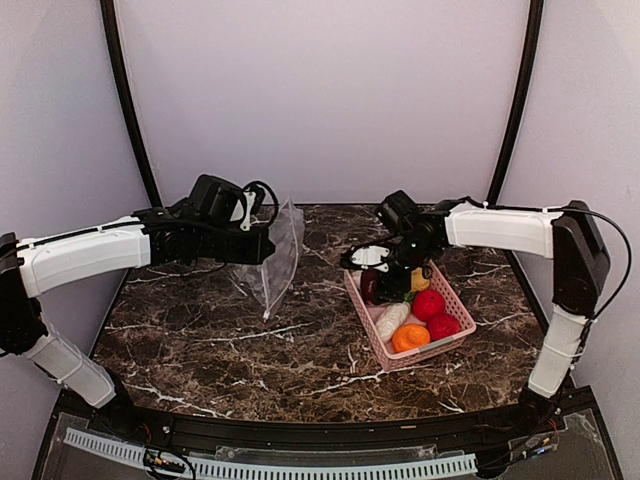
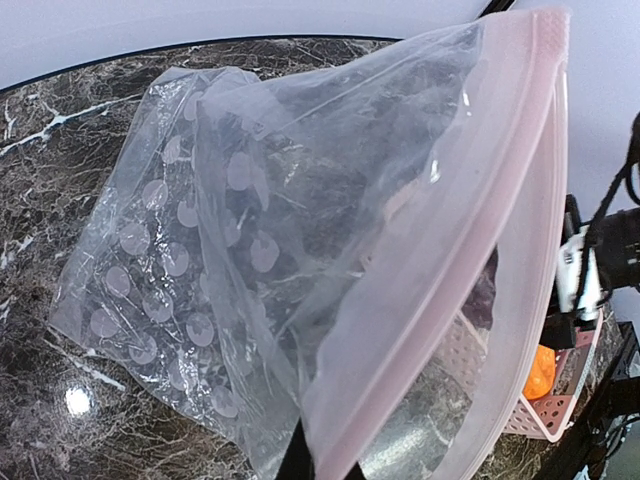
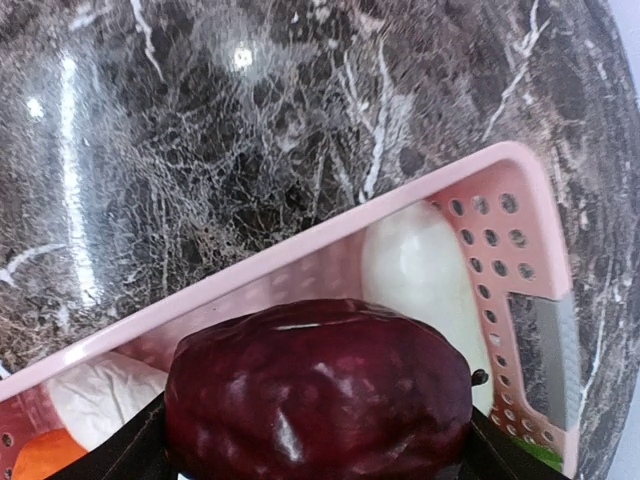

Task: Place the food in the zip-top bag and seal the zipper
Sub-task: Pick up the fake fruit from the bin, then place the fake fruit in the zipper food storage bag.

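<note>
The clear zip-top bag (image 1: 275, 255) (image 2: 250, 220) hangs above the table with its mouth gaping toward the basket. My left gripper (image 1: 262, 243) (image 2: 340, 470) is shut on its pale pink zipper (image 2: 460, 250). The food lies in the pink basket (image 1: 362, 315) (image 3: 300, 250): red balls (image 1: 428, 303), an orange (image 1: 410, 337), a white radish (image 1: 392, 320) (image 3: 420, 270) and a yellow ball (image 1: 420, 280). My right gripper (image 1: 385, 280) (image 3: 320, 450) reaches into the basket's far end. Its fingers (image 3: 140, 450) press both sides of the dark purple piece (image 1: 370, 285) (image 3: 320, 390).
Dark marble tabletop (image 1: 250, 340) with a straight far edge. The basket stands right of centre, the bag left of it, with a short gap between them. Seen through the bag's mouth are the basket (image 2: 545, 415) and the right arm (image 2: 590, 270).
</note>
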Controlling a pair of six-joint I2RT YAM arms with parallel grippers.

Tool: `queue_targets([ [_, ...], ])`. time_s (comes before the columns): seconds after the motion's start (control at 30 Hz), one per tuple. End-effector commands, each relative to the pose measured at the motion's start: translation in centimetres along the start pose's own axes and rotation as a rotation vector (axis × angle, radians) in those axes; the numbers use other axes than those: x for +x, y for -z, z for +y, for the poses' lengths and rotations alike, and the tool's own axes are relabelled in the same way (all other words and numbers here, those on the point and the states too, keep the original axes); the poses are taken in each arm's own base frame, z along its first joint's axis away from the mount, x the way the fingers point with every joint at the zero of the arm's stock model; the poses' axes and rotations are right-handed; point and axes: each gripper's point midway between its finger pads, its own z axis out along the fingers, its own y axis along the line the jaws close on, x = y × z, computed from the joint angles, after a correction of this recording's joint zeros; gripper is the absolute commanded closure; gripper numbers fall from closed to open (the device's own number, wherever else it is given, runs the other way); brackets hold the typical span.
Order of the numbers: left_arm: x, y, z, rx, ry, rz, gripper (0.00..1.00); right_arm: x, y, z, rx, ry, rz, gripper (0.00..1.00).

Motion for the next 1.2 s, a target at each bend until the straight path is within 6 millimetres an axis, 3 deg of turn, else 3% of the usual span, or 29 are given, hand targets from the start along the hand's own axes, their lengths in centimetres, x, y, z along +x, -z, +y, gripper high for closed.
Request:
queue_targets([
  [0.0, -0.6, -0.1, 0.0, 0.011, -0.011, -0.025, 0.99, -2.3, 4.9, 0.2, 0.037, -0.005, -0.125, 0.32],
  [0.13, -1.1, -0.5, -0.7, 0.051, -0.066, -0.053, 0.99, -4.1, 8.6, 1.2, 0.02, -0.006, -0.25, 0.32],
  [0.3, -1.9, -0.1, -2.8, 0.149, -0.009, -0.059, 0.99, -7.1, 14.1, 2.7, -0.024, -0.013, -0.446, 0.33],
  [0.43, -2.7, -0.4, -3.8, 0.192, 0.092, -0.09, 0.99, -10.6, 19.5, 4.5, -0.148, -0.038, -0.647, 0.36],
  [0.57, -2.9, -1.2, -4.9, 0.204, 0.15, -0.107, 0.99, -13.6, 22.5, 5.5, -0.314, -0.075, -0.781, 0.37],
  [0.8, -3.6, -1.8, -6.3, 0.202, 0.194, -0.082, 0.99, -17.2, 24.7, 4.9, -0.464, -0.097, -0.905, 0.38],
  [1.17, -4.0, 0.2, -9.6, 0.411, 0.28, -0.104, 0.99, -18.2, 21.4, 4.5, -0.611, -0.213, -0.869, 0.36],
])
